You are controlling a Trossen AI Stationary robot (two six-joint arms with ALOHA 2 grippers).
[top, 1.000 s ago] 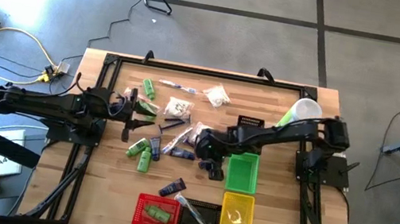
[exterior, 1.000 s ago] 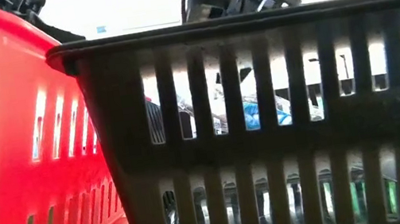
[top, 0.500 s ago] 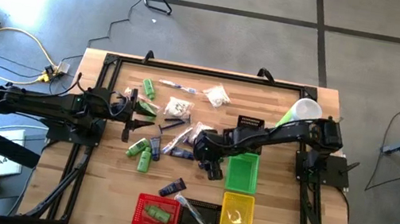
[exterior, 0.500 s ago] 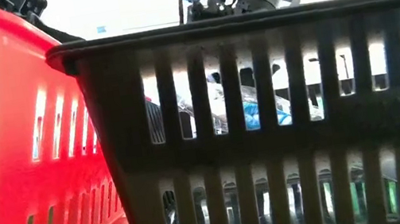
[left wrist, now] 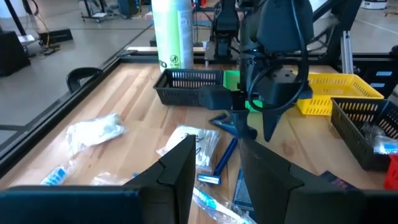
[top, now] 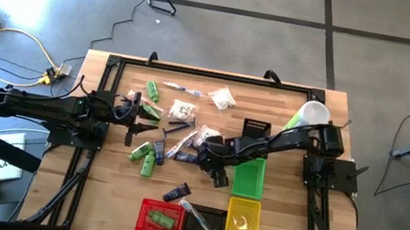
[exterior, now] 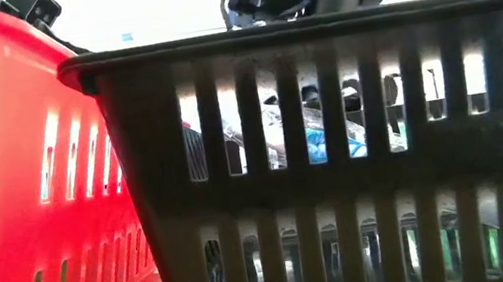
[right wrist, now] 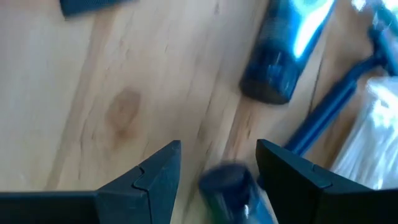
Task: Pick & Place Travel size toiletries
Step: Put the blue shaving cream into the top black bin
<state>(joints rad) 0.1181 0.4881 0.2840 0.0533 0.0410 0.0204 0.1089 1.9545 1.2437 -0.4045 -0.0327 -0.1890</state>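
- Right gripper [top: 209,159]: centre of the high view, lowered over the toiletries beside the green basket [top: 249,177]. In the right wrist view its fingers [right wrist: 155,171] stand spread, holding nothing, with a dark navy tube [right wrist: 235,186] lying on the wood between them.
- Second navy tube [right wrist: 283,53]: upper right of the right wrist view, flat on the table [top: 271,216], beside a blue razor [right wrist: 326,115].
- Left gripper [top: 137,118]: left of centre in the high view, over the table's left part. Its fingers [left wrist: 180,171] stand parted with a bare gap between them, nothing pinched.
- Loose toiletries: scattered mid-table in the high view: green bottles [top: 142,157] left of centre, white packets [top: 182,111] above centre, a wrapped toothbrush [top: 179,88] near the upper edge.
- Baskets along the lower edge of the high view: red basket [top: 145,219] holding a green bottle, black basket [top: 214,215] holding a wrapped item, yellow basket [top: 245,229].
- Green-and-white canister [top: 314,112]: upper right of the table.
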